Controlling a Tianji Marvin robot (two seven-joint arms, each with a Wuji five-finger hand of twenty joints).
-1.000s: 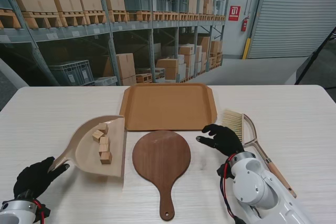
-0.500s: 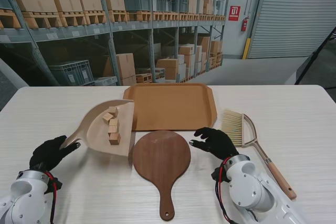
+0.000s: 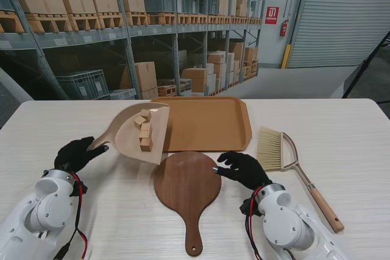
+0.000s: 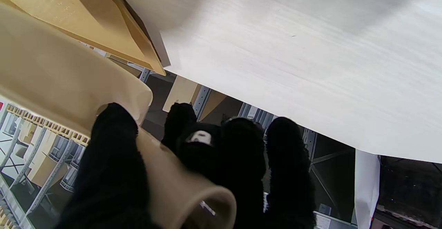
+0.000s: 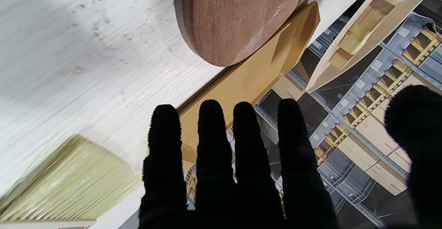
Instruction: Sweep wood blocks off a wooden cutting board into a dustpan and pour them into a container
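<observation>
My left hand (image 3: 78, 154) is shut on the handle of the beige dustpan (image 3: 131, 135), which is lifted off the table and tilted, its open lip over the near left corner of the orange tray (image 3: 207, 123). Several small wood blocks (image 3: 144, 128) lie inside the pan. The left wrist view shows my gloved fingers (image 4: 114, 153) wrapped round the dustpan handle (image 4: 183, 191). The round dark wooden cutting board (image 3: 187, 187) lies bare in front of me, handle toward me. My right hand (image 3: 241, 167) hovers open by the board's right edge, its fingers (image 5: 214, 146) spread.
A hand brush (image 3: 286, 159) with pale bristles and a wooden handle lies on the table to the right of my right hand. Warehouse shelving stands beyond the table's far edge.
My left hand has raised the dustpan and carried it farther from me and rightward, up to the tray's corner. My right hand has drifted left to the cutting board's edge.
</observation>
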